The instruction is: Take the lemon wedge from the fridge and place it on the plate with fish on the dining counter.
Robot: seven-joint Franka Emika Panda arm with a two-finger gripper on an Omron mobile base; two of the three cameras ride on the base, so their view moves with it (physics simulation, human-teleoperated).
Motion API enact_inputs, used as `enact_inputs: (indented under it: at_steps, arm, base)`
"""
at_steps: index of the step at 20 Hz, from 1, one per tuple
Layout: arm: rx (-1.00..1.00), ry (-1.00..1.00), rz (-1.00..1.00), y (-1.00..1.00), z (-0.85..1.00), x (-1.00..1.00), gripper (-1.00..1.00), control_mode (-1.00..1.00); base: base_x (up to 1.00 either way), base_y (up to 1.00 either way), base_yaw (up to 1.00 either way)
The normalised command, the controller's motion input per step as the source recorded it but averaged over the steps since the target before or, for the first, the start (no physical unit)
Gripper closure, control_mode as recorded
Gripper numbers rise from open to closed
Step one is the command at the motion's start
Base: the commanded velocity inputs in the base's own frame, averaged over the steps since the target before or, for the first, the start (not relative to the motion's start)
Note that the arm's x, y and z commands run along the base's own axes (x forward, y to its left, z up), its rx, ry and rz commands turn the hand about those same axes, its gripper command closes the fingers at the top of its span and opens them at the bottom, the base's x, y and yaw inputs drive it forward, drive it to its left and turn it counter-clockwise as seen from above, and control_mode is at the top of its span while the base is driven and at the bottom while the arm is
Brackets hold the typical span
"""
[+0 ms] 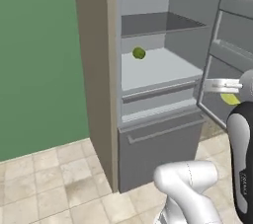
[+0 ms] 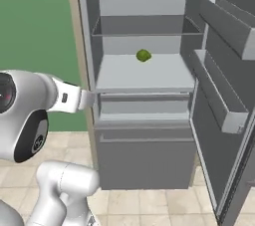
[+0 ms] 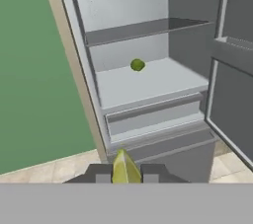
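The grey fridge (image 1: 158,141) stands open, with pale shelves (image 2: 144,73) inside and its door (image 2: 224,95) swung out to the right. My gripper (image 3: 126,173) is shut on the lemon wedge (image 3: 124,168), a small yellow-green pointed piece, and is held out in front of the fridge, clear of the shelves. From the left base camera the gripper (image 1: 225,92) hangs near the door's lower part with the wedge (image 1: 230,98) showing yellow beneath it. The right base camera shows the gripper (image 2: 88,99) beside the fridge's left wall. The plate with fish and the dining counter are out of view.
A round green fruit (image 1: 139,53) lies at the back of the middle shelf (image 3: 148,82). Door bins (image 2: 219,105) jut out on the right. A beige side panel (image 1: 96,70) and a green wall (image 1: 39,60) stand to the left, above a tiled floor (image 1: 59,178).
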Motion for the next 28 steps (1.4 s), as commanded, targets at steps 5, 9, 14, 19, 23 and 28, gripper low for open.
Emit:
enact_inputs:
  at_steps: [5, 9, 14, 19, 23, 28]
  arm:
    - [0.00, 0.00, 0.00, 0.00, 0.00, 0.00, 1.00, 1.00]
    - [0.00, 0.00, 0.00, 0.00, 0.00, 0.00, 1.00, 1.00]
    - [0.00, 0.00, 0.00, 0.00, 0.00, 0.00, 1.00, 1.00]
    - [0.00, 0.00, 0.00, 0.00, 0.00, 0.00, 1.00, 1.00]
    - [0.00, 0.00, 0.00, 0.00, 0.00, 0.00, 1.00, 1.00]
    - [0.00, 0.00, 0.00, 0.00, 0.00, 0.00, 1.00, 1.00]
  base:
    - [-0.86, 1.00, -0.57]
    - [-0.79, 0.93, -0.63]
    - [-0.80, 0.65, -0.69]
    - [-0.79, 0.43, -0.70]
    - [-0.66, 0.01, -0.66]
    - [-0.18, -0.48, -0.54]
